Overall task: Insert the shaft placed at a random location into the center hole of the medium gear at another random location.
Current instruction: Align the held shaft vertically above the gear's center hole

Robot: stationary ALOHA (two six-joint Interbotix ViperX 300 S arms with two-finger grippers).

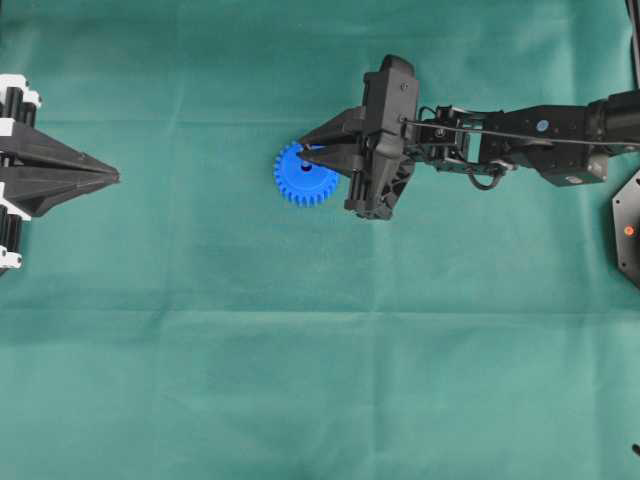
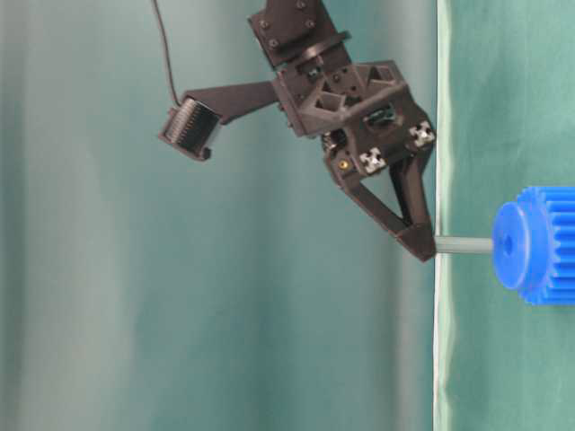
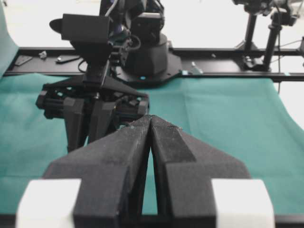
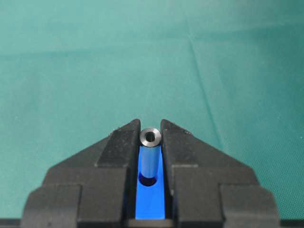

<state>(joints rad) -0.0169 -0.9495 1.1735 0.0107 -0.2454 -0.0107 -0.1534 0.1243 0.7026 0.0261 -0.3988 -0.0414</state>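
Seen from the right wrist, the right gripper (image 4: pixel 151 137) has its two black fingers (image 4: pixel 121 147) set narrow, one on each side of the pin (image 4: pixel 150 154). The pin stands upright between them, its shiny ringed end level with the fingertips and its lower end going down into the dark hole (image 4: pixel 149 181) in the blue gear (image 4: pixel 150 204) that fills the gap beneath the fingers. The pads sit right beside the pin; whether they press on it or stand just clear cannot be told from here. Beyond the fingertips lies the green cloth (image 4: pixel 71 61) covering the desk.

In the table-level view, which is turned on its side, the same fingertips (image 2: pixel 420 241) are at the free end of the grey pin (image 2: pixel 464 244), and the pin's other end meets the raised hub of the gear (image 2: pixel 539 244), which lies flat on the cloth.

From overhead, the right gripper (image 1: pixel 305 152) hangs over the gear (image 1: pixel 300 180), its tips above the hub, with the arm (image 1: pixel 520 140) stretching away behind it.

Well apart from that, on the far side of the gear from the right fingers, the left gripper (image 1: pixel 112 177) holds nothing. In its own wrist view its fingers (image 3: pixel 166 142) are pressed together, tip to tip, above the cloth. Past those tips stands the right gripper (image 3: pixel 92 114), and beyond it the dark base of the right arm (image 3: pixel 147 52) at the desk's edge.
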